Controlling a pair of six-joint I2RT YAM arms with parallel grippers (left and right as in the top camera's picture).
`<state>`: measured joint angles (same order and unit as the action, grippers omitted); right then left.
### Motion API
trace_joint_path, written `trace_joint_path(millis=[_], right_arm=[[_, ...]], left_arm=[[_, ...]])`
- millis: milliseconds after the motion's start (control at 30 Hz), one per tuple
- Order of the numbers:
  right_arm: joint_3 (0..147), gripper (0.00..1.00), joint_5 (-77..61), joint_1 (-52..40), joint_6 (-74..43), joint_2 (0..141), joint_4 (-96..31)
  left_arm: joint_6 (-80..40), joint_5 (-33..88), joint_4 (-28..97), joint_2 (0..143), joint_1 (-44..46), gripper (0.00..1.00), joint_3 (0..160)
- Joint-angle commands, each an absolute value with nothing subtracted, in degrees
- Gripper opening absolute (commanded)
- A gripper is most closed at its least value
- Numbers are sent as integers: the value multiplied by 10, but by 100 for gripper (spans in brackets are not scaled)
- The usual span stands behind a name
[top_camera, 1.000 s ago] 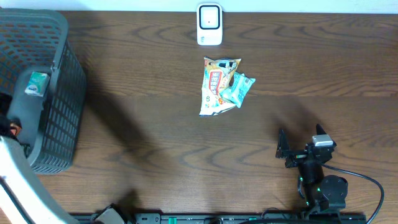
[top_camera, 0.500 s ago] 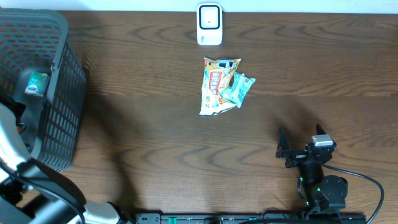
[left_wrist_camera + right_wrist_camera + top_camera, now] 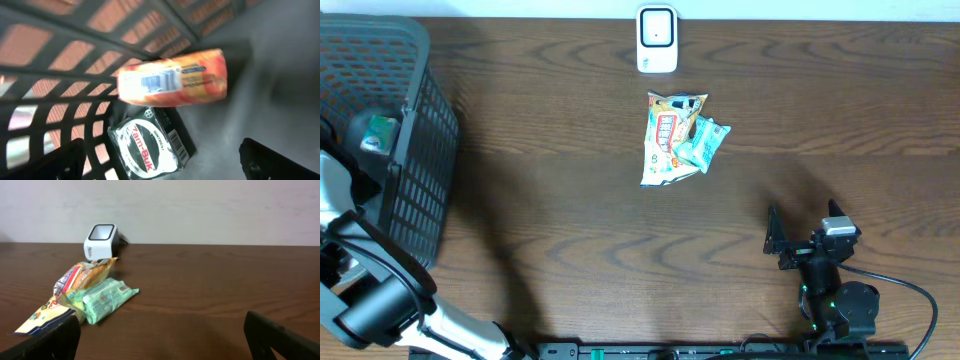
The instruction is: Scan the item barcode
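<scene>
left pincer (image 3: 165, 162) hung wide apart inside the basket (image 3: 420, 150) over an orange packet (image 3: 172, 77), right pincer (image 3: 162, 339) gaped too, near right of the worktop (image 3: 570, 220), scanner (image 3: 657, 38) sat far side

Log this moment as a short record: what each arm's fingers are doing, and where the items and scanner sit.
left fingers: open, empty, inside the basket, pointed at an orange packet and a black Zam-Buk box
right fingers: open, empty, low over the table
scanner: at far table edge
table items: snack bag, green packet touching it
scan: not yet begun
</scene>
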<state>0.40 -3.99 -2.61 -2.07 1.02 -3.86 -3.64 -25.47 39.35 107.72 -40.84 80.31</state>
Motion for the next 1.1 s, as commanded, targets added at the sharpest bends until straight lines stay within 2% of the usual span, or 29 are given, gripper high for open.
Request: trace_joint_path(millis=[0, 267, 633, 767, 900, 967, 1000, 1033, 1067], right_arm=[[3, 99, -35, -31, -12, 8, -41], [3, 99, -35, -31, -12, 8, -41], [3, 99, -35, -31, -12, 8, -41], [3, 99, -35, -31, -12, 8, -41], [3, 99, -35, -31, -12, 8, -41], [3, 99, -35, -31, -12, 8, -41], [3, 99, -35, -31, -12, 8, -41], [3, 99, -35, -31, -12, 8, -41], [3, 99, -35, -31, -12, 8, -41]], left_arm=[[93, -264, 393, 1093, -411, 96, 802], [169, -264, 362, 1095, -411, 87, 802], [205, -267, 341, 1139, -411, 85, 801], [206, -267, 335, 1153, -415, 70, 801], [206, -267, 331, 1155, -425, 43, 801], [206, -267, 331, 1155, -432, 25, 801], [205, -267, 331, 1154, -435, 19, 801], [205, -267, 331, 1153, -437, 8, 801], [205, -267, 331, 1150, -440, 7, 801]])
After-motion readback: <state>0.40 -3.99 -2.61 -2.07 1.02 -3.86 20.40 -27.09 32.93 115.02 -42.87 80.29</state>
